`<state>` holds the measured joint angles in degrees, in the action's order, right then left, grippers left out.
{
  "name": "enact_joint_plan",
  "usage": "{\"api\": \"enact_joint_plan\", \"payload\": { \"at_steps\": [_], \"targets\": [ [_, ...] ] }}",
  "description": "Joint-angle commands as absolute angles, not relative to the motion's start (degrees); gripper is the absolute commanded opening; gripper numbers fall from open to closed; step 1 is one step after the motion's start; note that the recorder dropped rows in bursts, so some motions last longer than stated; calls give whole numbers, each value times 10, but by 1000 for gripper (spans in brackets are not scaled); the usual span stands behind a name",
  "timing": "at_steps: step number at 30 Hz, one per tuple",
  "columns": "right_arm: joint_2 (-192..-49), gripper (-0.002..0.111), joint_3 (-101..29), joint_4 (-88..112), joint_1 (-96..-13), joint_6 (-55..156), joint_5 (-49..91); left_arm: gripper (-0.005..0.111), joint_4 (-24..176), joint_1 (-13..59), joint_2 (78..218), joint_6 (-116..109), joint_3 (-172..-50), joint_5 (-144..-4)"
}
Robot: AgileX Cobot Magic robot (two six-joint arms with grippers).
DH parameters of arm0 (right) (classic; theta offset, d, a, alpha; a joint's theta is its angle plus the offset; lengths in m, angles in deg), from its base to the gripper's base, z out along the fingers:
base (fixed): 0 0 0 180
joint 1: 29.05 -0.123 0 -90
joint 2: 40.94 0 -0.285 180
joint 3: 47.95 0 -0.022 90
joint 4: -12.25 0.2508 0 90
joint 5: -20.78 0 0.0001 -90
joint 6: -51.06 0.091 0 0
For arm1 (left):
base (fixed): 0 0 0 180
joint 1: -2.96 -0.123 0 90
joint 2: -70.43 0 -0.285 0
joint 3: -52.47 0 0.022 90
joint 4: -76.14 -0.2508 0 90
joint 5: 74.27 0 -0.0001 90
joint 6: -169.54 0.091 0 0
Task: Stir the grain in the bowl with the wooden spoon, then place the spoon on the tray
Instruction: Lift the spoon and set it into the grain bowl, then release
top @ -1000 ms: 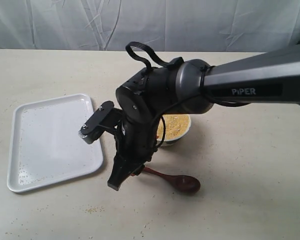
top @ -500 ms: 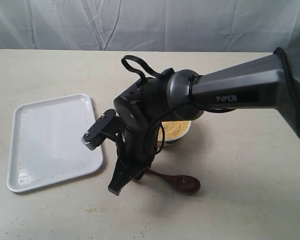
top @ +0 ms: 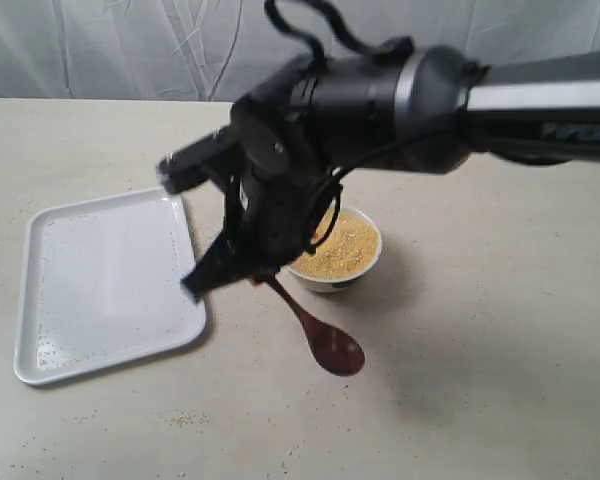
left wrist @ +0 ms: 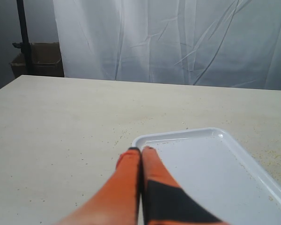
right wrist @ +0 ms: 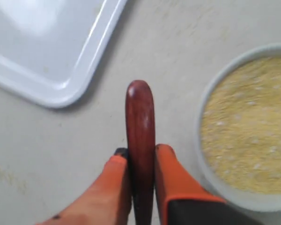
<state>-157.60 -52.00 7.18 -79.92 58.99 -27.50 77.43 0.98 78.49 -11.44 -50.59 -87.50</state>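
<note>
Half a second ago the wooden spoon [top: 330, 348] lay flat on the table [top: 500, 380], on the camera side of the bowl [top: 332, 281], with the right arm bent low over its handle. Now the handle end is raised and the spoon slants steeply on that same side of the bowl, its oval head lowest. I cannot tell whether the head is clear of the table or just brushing it. I read this as the pickup being done, with stirring next. The grain [top: 345, 248] looks even and unstirred in the bowl.

The right arm has risen, and its wrist now hangs over the bowl's tray-side rim. The right gripper [right wrist: 140, 152] points down, its 2 orange fingers [right wrist: 171, 173] clamped on the handle. The tray [top: 100, 270] lies apart from the bowl, holding only stray granules. The left gripper [left wrist: 141, 151] hovers near a tray corner, pressed together on nothing.
</note>
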Motion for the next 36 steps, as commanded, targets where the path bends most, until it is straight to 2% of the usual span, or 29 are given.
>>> {"api": "enact_joint_plan", "payload": {
  "at_steps": [1,6,9,19,23,36],
  "targets": [
    [-1529,0,-535,51,-716,749,-245,0,774,8,782,-116,-503,-867],
    [-1505,0,-519,90,-613,902,-238,0,774,8,782,-116,-503,-867],
    [-1502,0,-490,85,-588,994,-205,0,774,8,782,-116,-503,-867],
    [-1507,0,-352,7,-584,1314,3,0,774,8,782,-116,-503,-867],
    [-1523,0,-343,-74,-584,1387,-5,0,774,8,782,-116,-503,-867],
    [-1533,0,-343,-147,-584,1502,-56,0,774,8,782,-116,-503,-867]
  ]
}}
